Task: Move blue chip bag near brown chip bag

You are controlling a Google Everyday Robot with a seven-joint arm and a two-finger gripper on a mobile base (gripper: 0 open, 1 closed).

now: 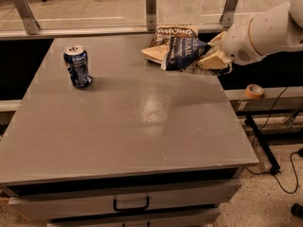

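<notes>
The blue chip bag (181, 52) is dark navy foil with white lettering. It is in the air over the far right of the grey table (128, 126), overlapping the front of the brown chip bag (166, 35), which shows its brown top with white script and a tan lower part. My gripper (206, 53) is at the blue bag's right end, its cream fingers opening at that end. The white arm reaches in from the right.
A blue soda can (78, 66) stands upright at the table's far left. A metal rail with posts (150, 4) runs behind the table. A roll of tape (254, 90) sits on a ledge to the right. A drawer handle (131, 205) is below the front edge.
</notes>
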